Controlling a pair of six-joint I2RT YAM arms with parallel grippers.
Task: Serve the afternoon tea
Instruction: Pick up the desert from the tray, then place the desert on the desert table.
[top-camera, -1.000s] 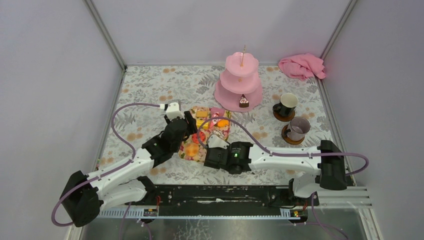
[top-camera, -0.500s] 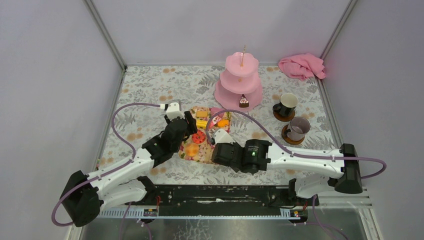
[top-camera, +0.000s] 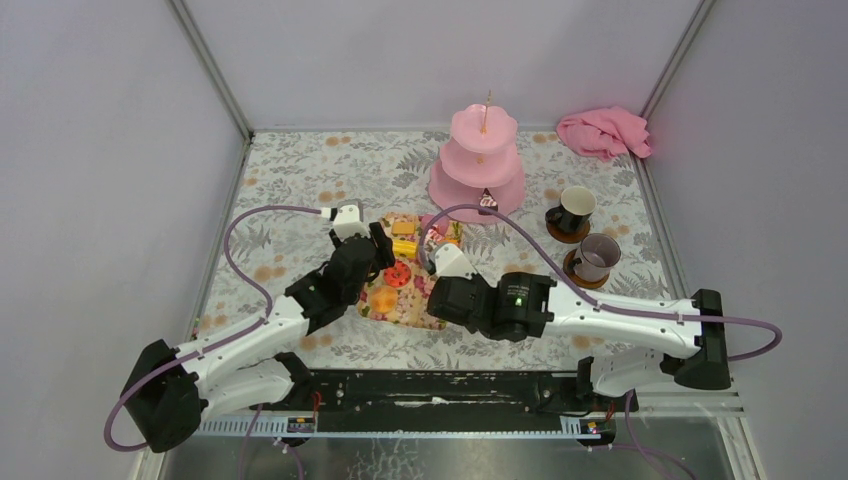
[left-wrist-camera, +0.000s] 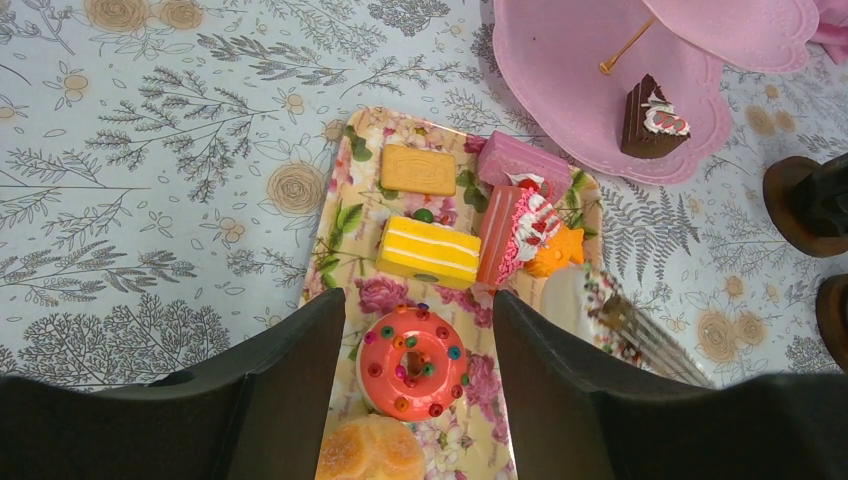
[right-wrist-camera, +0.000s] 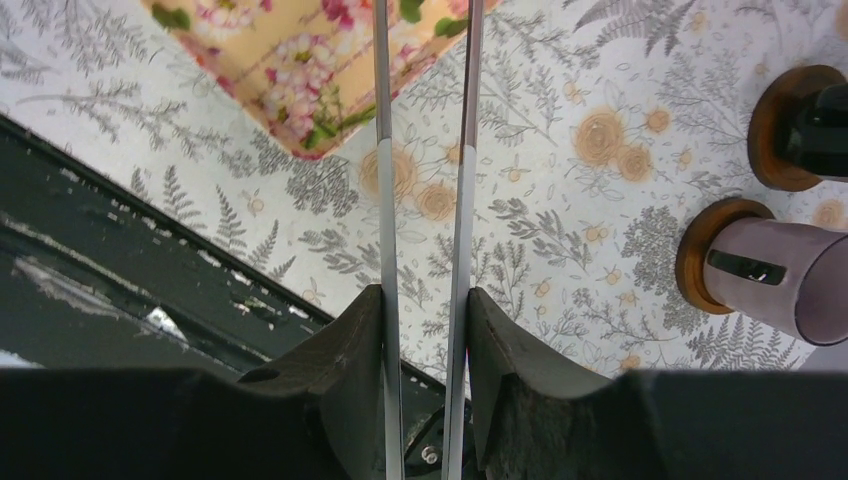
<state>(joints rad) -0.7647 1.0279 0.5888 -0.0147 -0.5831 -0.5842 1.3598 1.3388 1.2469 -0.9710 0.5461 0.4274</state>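
Over the floral tray (left-wrist-camera: 350, 240), left pincer (left-wrist-camera: 418, 320) half open above red doughnut (left-wrist-camera: 412, 362), empty, right pincer (right-wrist-camera: 425, 300) clamping metal tongs (right-wrist-camera: 384, 150)

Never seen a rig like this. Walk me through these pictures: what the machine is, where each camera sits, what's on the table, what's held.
These are two robot arms bolted at the near edge of a table. The wide picture looks down from above and behind them. The other two come from a camera on each wrist. The left arm hangs with open jaws over a red doughnut on a floral tray of toy cakes, holding nothing. The right arm has its jaws shut on metal tongs. Farther back are a pink three-tier stand with a chocolate slice on its bottom tier, a black mug, a grey mug and a pink cloth.
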